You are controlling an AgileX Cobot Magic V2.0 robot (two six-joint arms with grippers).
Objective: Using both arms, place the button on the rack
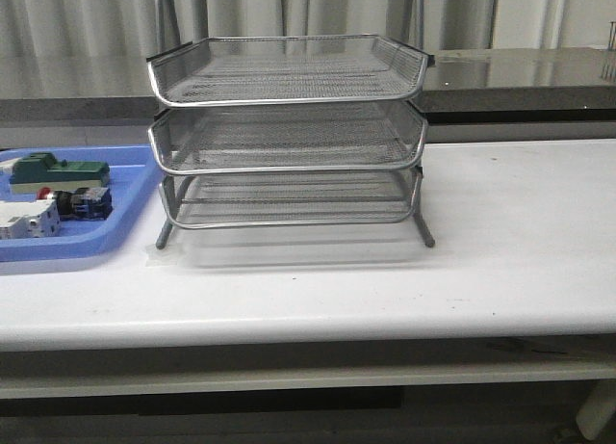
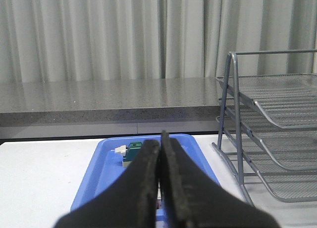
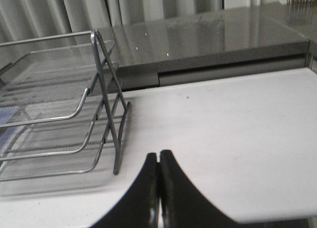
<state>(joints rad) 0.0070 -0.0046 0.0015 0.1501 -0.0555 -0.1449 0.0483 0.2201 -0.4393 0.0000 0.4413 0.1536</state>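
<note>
I saw the small red-capped, black-bodied push button (image 1: 69, 202) lying in the flat blue plastic tray (image 1: 115, 240), left of the three-tier silver wire-mesh rack (image 1: 289, 136). My black left gripper (image 2: 160, 178) and right gripper (image 3: 158, 188) were pressed together, empty, presumably staged before the pick.

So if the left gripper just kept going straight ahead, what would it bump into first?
Probably the blue tray with the green-and-cream block, right ahead of the shut left gripper. If it passes above them, the grey counter behind comes next; depth is hard to judge.
</note>
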